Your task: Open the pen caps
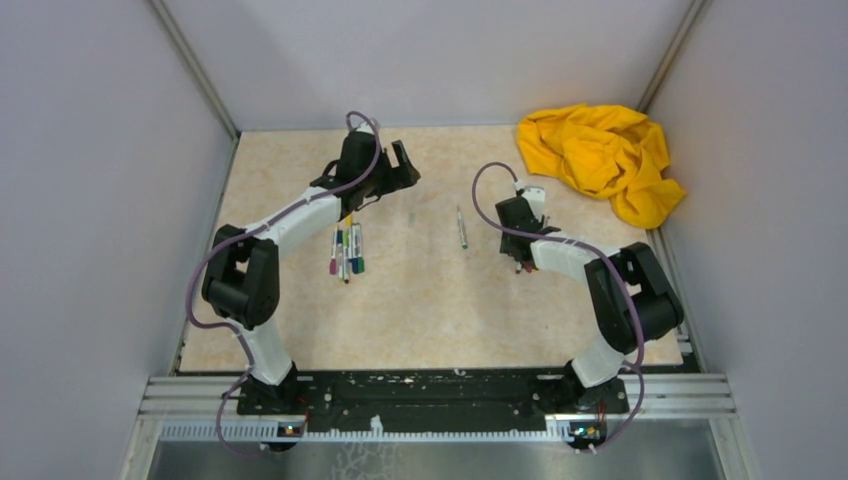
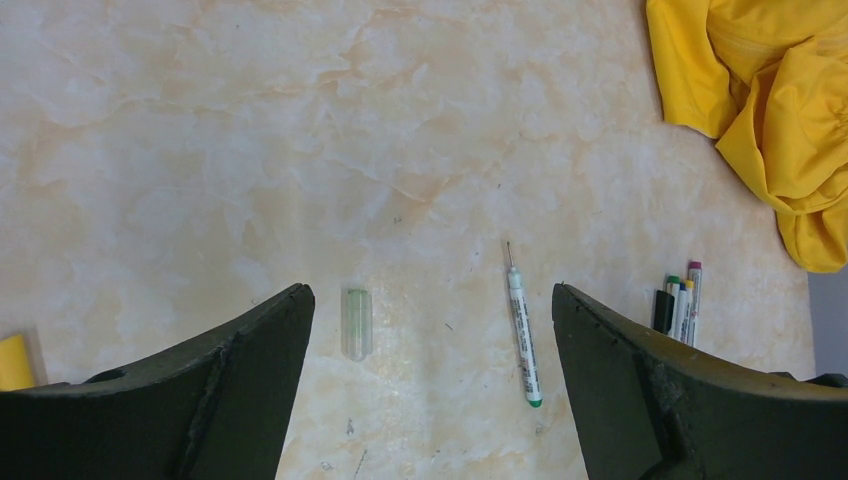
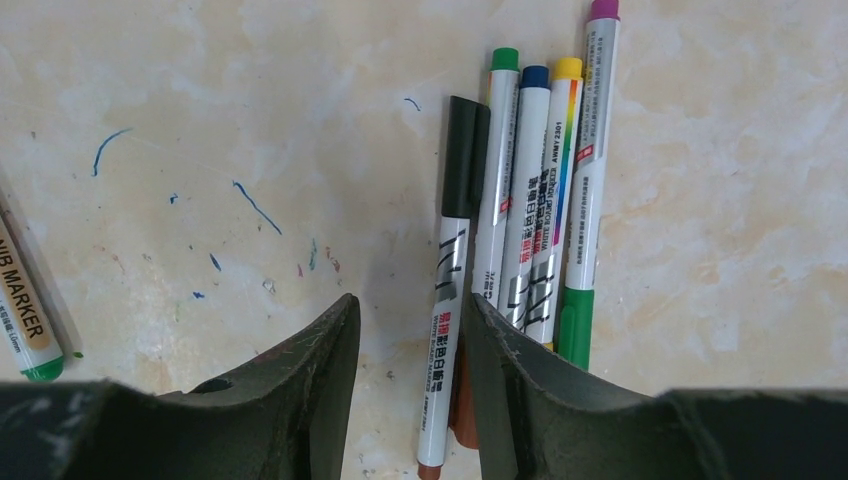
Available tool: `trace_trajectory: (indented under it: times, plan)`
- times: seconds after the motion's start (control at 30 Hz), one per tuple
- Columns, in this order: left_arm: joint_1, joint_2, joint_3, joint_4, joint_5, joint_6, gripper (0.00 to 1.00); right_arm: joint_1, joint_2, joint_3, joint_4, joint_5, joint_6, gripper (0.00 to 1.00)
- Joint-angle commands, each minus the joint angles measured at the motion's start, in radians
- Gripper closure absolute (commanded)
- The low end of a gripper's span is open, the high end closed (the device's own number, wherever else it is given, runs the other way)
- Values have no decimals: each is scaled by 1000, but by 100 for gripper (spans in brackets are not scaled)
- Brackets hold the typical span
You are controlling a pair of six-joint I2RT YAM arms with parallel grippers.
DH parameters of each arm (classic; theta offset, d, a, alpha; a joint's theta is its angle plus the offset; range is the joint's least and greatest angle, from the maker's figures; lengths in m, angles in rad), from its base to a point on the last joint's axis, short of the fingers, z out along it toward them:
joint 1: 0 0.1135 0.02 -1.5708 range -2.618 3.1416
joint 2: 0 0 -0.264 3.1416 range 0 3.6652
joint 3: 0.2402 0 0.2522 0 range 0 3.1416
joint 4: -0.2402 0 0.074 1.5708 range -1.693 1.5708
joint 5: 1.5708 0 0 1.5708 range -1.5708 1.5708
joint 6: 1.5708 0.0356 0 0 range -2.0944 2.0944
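We see the left claw point(image 2: 430, 290) spread wide and holding nothing, hovering over the table point(image 2: 200, 150). Below the gap between its fingers, a loose clear cap point(image 2: 357, 322) lies flat near an uncapped pen point(image 2: 522, 335). The right claw point(image 3: 410, 305) is only narrowly parted, low over a bundle of pens point(image 3: 530, 200). It straddles the barrel of the pen that wears the black cap point(image 3: 465, 155), with a gap showing on one side. A yellow cloth point(image 1: 600, 160) lies in the far right corner.

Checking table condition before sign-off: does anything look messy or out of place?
Yes. Blue ink streaks mark the table beside the bundled pens, and a clear cap lies loose, apart from an uncapped pen.
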Motion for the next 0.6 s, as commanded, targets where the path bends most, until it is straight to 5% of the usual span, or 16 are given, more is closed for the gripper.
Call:
trace_trajectory:
  times: [0.0, 0.33, 0.47, 0.57]
  plan:
    - [-3, -43, -11, 35, 11, -7, 6, -11, 21, -10, 17, -15, 23, 58]
    - [-4, -43, -15, 39, 17, -11, 6, -9, 37, -18, 4, -40, 42, 65]
    - [-4, -40, -18, 43, 21, -13, 6, -10, 56, -9, -27, -62, 47, 96]
    - [-4, -37, -18, 45, 21, -15, 6, -9, 43, -16, -28, -66, 40, 100]
